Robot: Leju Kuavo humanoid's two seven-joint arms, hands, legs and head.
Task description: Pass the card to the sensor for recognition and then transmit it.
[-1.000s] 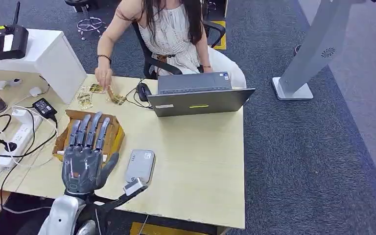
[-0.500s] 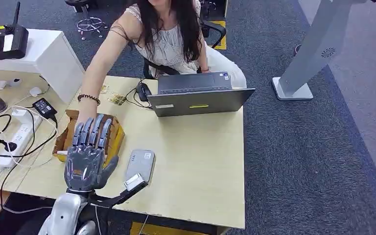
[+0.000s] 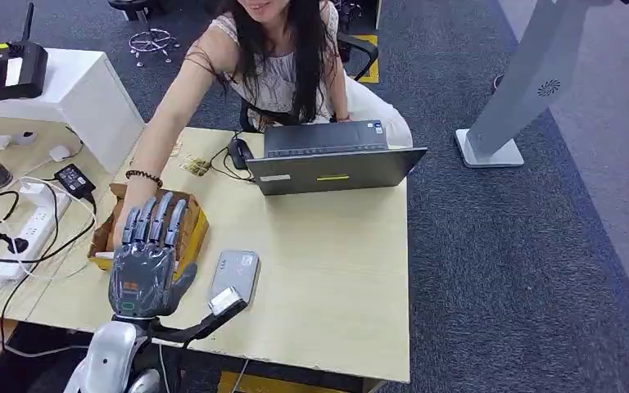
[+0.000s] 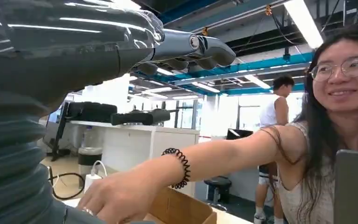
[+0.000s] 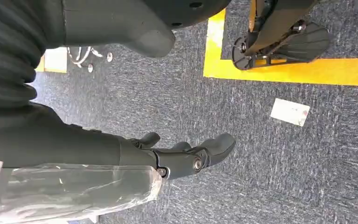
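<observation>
Robot left hand [image 3: 143,266] hovering flat over the cardboard box [image 3: 187,232], fingers spread, holding nothing.
A person's hand [image 3: 128,214] reaches into the box; grey sensor [image 3: 234,276] lies just right; right hand [image 5: 186,156] hangs open over carpet.

Cardboard box [image 3: 188,225] on desk [image 3: 336,278], sensor [image 3: 235,277] right of it, laptop [image 3: 332,160] behind, power strip [image 3: 29,233] at left

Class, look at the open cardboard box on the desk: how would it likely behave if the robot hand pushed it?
The cardboard box looks shallow and wide, so it would probably slide, not tip. Its open flaps suggest thin walls that may flex. The person's hand reaching in could hold it steady.
</observation>
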